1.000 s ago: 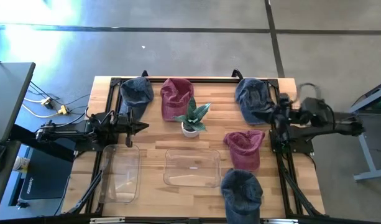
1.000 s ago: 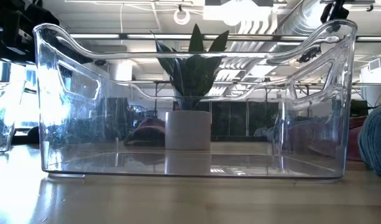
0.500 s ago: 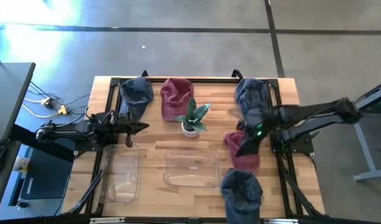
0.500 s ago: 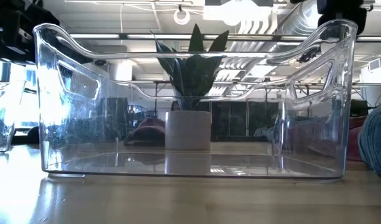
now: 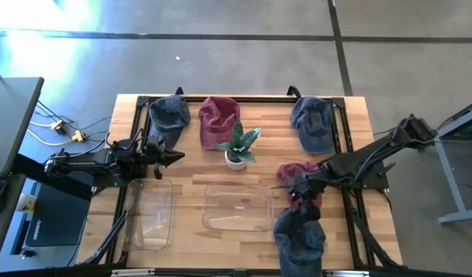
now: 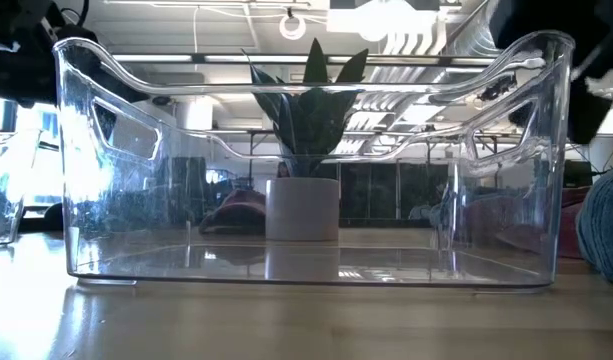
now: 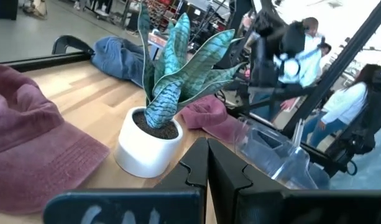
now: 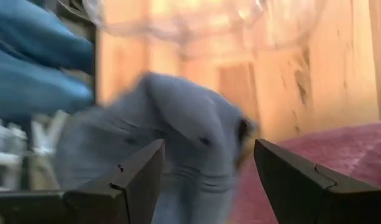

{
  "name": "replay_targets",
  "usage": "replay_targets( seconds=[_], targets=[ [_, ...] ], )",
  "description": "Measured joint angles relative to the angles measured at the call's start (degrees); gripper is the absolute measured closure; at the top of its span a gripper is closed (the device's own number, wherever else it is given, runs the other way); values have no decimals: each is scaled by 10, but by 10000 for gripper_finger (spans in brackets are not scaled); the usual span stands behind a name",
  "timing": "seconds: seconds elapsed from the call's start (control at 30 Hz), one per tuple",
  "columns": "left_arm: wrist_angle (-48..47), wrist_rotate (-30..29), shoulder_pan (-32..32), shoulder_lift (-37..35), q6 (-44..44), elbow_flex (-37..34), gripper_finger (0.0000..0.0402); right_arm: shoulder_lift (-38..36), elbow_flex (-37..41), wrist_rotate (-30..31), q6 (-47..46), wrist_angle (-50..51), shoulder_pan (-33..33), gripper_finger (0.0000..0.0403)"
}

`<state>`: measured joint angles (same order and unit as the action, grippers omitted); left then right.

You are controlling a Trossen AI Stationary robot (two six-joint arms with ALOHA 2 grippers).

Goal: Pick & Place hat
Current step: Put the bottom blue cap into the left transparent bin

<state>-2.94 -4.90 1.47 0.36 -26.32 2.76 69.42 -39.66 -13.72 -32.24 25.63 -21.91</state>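
Hats are lying all over the wooden bench (image 5: pixel 197 181): a blue hat (image 5: pixel 168 114) and a maroon hat (image 5: pixel 219 119) along the far edge, another blue hat (image 5: pixel 312 123) toward the far right corner, a second maroon hat (image 5: pixel 291 171) partway down the right side, and a denim-blue hat (image 5: pixel 299 237) at the near edge. The right tool (image 5: pixel 296 189) is hanging over the near end of that second maroon hat, just beyond the denim-blue one, with its two dark fingers (image 8: pixel 131 180) spread apart and nothing between them; through the gap the wrist view is showing blurred blue cloth and a patch of maroon. The left tool (image 5: pixel 165 156) is waiting at the left edge, clenched tight and empty, pointing across at the potted plant (image 5: pixel 237 148) standing mid-bench. Two clear bins are sitting toward the near edge, one (image 5: pixel 237 206) in the middle and one (image 5: pixel 149 214) at the left. Beyond the bench, people (image 7: pixel 348 102) are standing in the room.
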Motion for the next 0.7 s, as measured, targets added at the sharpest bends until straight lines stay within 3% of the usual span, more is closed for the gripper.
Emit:
replay_targets(
  seconds=[0.4,0.53,0.63,0.7],
  targets=[
    [1,-36,0,0,-51,0,401,94,91,29,159,-186,-56,209],
    [1,-37,0,0,-78,0,401,108,89,39,159,-193,-59,277],
    [0,-37,0,0,-83,0,401,97,77,18,126,-177,-59,358],
    [1,-37,0,0,-83,0,401,76,57,-8,88,-156,-59,390]
  ],
)
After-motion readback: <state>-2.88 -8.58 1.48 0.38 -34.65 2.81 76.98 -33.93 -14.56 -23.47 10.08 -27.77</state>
